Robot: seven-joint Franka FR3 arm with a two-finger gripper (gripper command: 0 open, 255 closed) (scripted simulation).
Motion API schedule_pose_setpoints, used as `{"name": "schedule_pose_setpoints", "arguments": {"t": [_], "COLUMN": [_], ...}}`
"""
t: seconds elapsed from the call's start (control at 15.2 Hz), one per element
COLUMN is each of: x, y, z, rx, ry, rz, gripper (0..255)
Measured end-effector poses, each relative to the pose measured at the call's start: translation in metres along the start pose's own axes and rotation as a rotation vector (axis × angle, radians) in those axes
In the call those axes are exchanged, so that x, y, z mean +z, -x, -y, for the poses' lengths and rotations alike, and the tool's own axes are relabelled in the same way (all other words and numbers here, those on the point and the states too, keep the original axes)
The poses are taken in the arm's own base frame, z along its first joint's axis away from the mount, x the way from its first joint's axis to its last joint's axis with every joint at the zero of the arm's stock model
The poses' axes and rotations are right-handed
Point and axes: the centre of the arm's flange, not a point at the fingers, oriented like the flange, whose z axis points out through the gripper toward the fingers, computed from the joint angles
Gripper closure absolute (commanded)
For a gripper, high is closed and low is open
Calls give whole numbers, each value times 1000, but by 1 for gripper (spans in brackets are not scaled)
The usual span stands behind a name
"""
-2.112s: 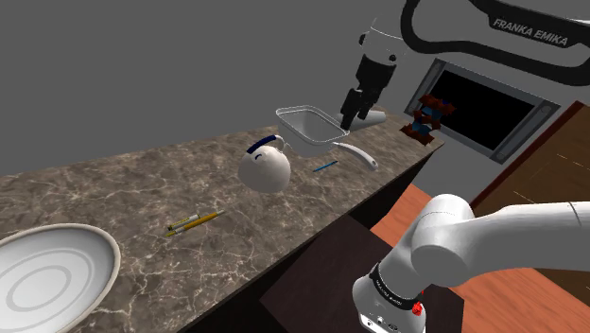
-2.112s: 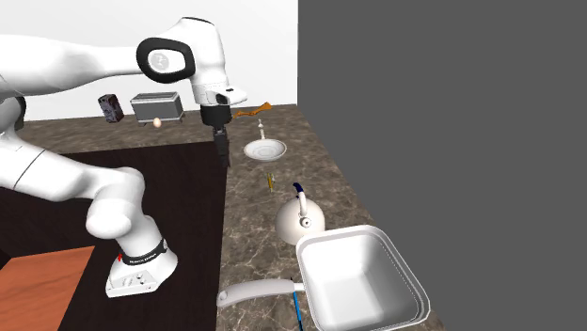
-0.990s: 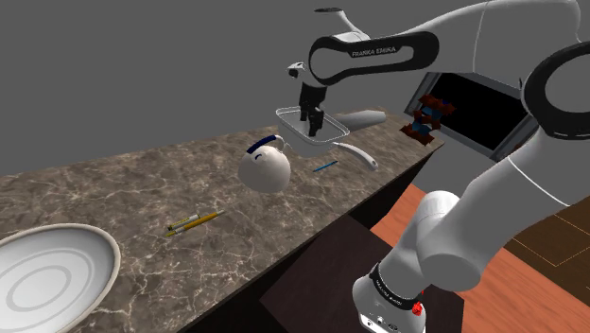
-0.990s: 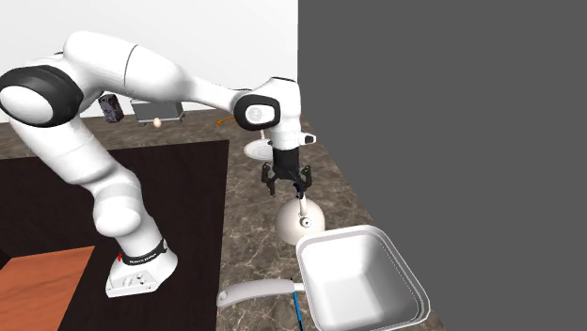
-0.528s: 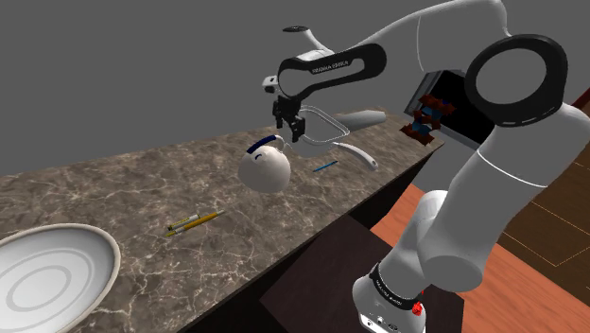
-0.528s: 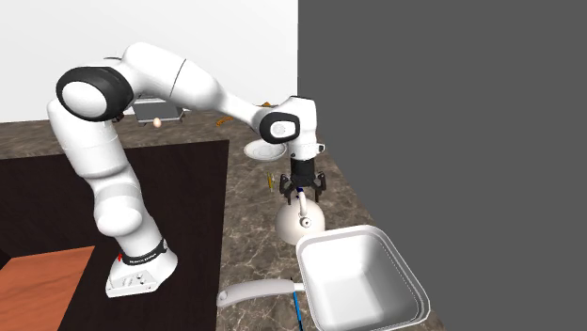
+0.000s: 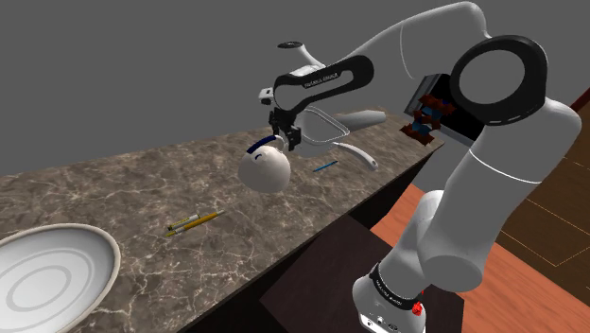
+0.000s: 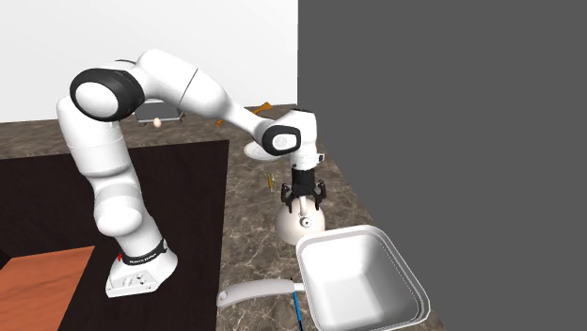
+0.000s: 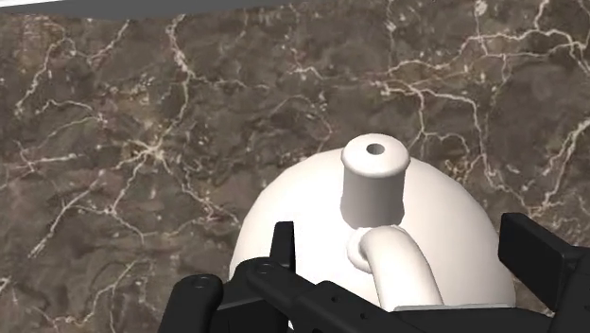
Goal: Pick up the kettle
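**Open jaws poised over the kettle (image 7: 265, 168)**

The jaws stand apart, one finger on each side of the kettle's handle (image 9: 402, 270), and neither appears to touch it. The white kettle sits upright on the marble table (image 7: 132, 194), at the centre of the shoulder view, just beside a white pan (image 8: 362, 282). The approach looks nearly done. The next move calls for a slight descent, then closing on the handle before any lift.

Round white kettle (image 7: 265, 168), dark blue on its handle. Marble counter (image 7: 142, 184): dark brown, white veining. All-black gripper (image 7: 286, 140), white arm (image 7: 511, 189) with dark joints. Square white pan (image 8: 362, 282), grey handle. Yellow pen (image 7: 194, 222) centre-left of the shoulder view, blue pen (image 7: 324, 166) mid-frame. White round plate (image 7: 47, 274) lower left.
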Motion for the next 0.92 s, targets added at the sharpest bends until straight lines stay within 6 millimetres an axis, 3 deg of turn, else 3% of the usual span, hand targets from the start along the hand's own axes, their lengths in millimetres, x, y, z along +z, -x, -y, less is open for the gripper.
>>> {"name": "schedule_pose_setpoints", "arguments": {"t": [0.66,0.92], "x": [1,-13], "y": [0,4], "z": [0,0], "rx": [1,0], "ry": [2,0], "rz": [0,0], "gripper": [255,255]}}
